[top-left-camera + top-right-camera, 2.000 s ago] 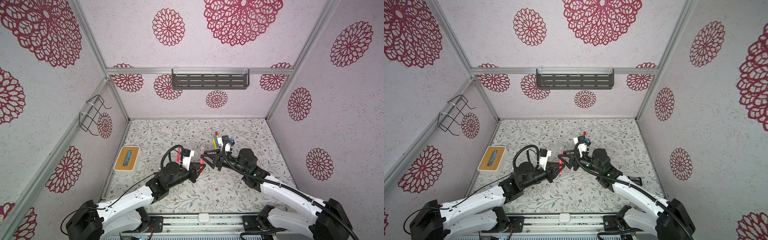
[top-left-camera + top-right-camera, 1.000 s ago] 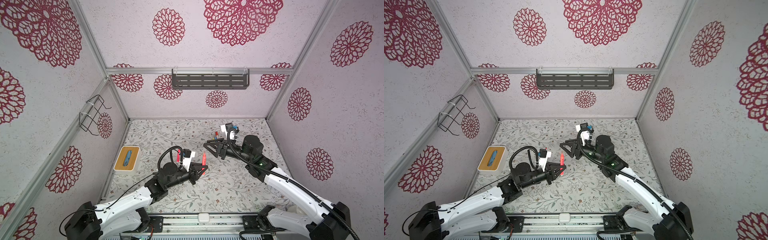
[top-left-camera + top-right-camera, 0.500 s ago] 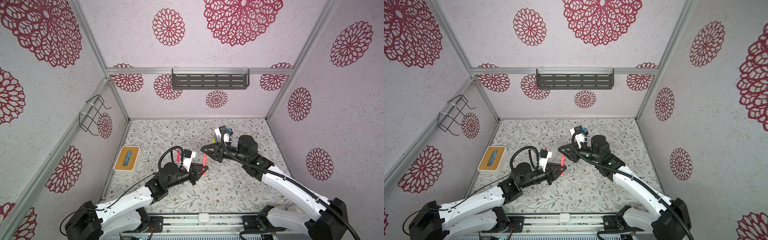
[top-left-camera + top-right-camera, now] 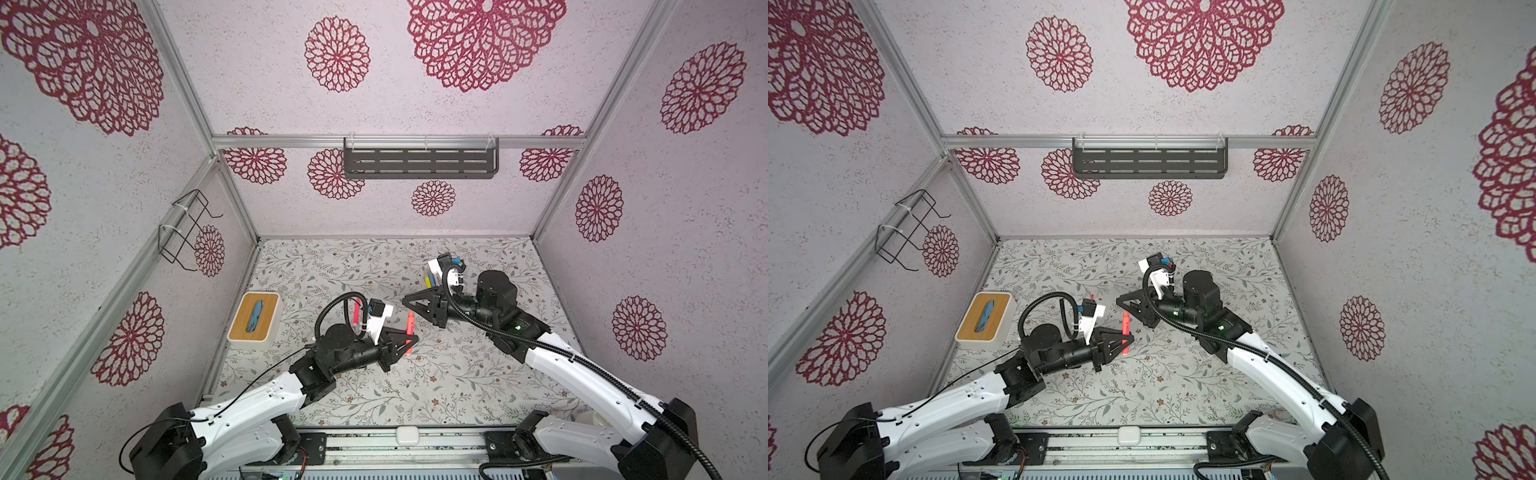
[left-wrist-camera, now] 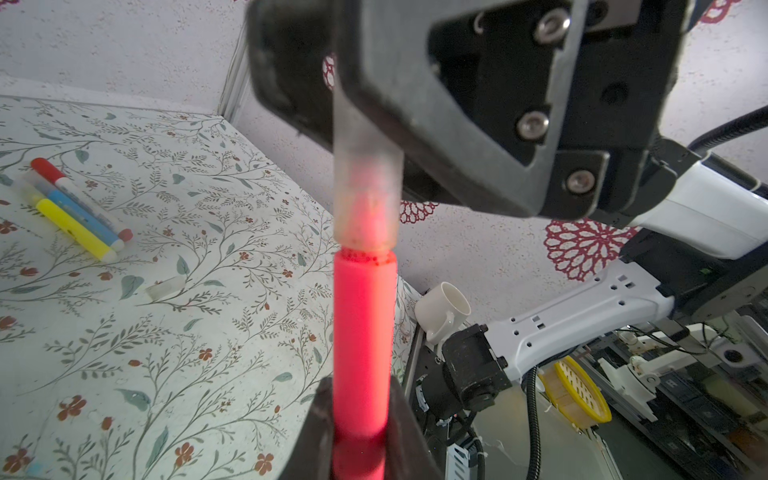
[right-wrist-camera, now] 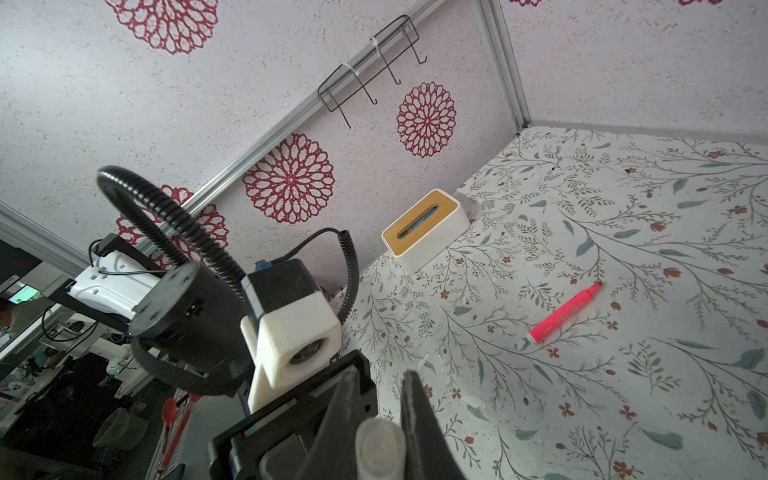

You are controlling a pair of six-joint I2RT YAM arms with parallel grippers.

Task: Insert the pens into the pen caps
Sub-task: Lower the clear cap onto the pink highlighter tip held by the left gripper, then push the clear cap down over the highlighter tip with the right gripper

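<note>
Left gripper [image 5: 357,434] clamped narrow on upright pink-red plastic marker pen [image 5: 363,324]. Right gripper [image 6: 380,409] pinches translucent whitish tube cap [image 5: 368,208], cap seated over pen tip.

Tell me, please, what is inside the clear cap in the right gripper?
A pink glow shows through the clear cap: seemingly the tip of the pink pen that the left gripper holds. The tip's shape is blurred, and the right gripper covers the cap's far end.
</note>
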